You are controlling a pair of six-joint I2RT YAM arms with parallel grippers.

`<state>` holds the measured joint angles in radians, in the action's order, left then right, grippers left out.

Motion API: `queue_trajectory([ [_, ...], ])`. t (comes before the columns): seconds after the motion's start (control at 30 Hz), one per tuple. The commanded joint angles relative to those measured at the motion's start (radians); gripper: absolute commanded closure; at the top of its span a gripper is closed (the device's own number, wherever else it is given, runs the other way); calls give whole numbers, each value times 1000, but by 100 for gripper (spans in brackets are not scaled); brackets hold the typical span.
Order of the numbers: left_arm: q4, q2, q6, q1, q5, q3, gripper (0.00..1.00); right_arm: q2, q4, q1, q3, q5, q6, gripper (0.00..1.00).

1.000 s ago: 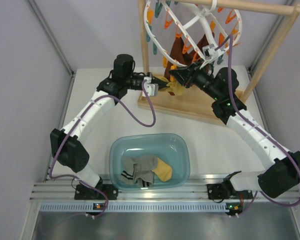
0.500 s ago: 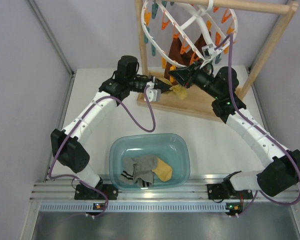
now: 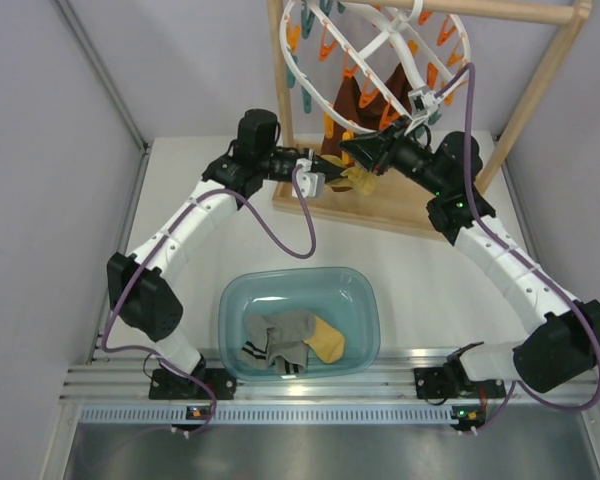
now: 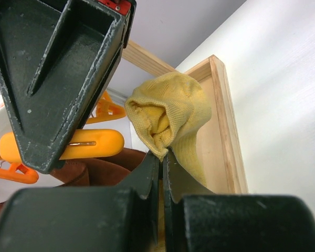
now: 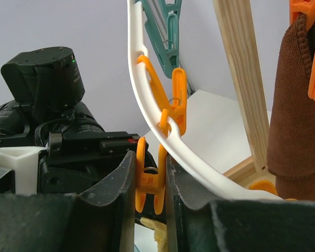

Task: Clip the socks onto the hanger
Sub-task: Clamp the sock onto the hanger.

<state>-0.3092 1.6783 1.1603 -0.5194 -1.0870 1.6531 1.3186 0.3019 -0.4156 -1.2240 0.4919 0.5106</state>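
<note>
Left gripper [image 4: 161, 157] jaws clenched on mustard sock [image 4: 170, 113]. Right gripper [image 5: 149, 168] jaws pinching orange clip [image 5: 147, 184] on hanger [image 5: 133, 26] rim. Sock just below clip, on left-arm side; judged to need short lift into clip.

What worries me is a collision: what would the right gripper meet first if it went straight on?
Probably the left gripper, which faces the right gripper just beyond the orange clip it pinches, and holds the yellow sock. Depth is hard to judge.
</note>
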Motion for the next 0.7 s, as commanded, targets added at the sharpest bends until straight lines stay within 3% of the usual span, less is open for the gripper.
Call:
queue_trajectory([
  [0.0,77,-3,-28,10,-42,37,100,8,85,8,-26,89,39,100],
  [0.67,105,-6,-67,33,-60,60,100,14,91,18,-22,99,31,100],
])
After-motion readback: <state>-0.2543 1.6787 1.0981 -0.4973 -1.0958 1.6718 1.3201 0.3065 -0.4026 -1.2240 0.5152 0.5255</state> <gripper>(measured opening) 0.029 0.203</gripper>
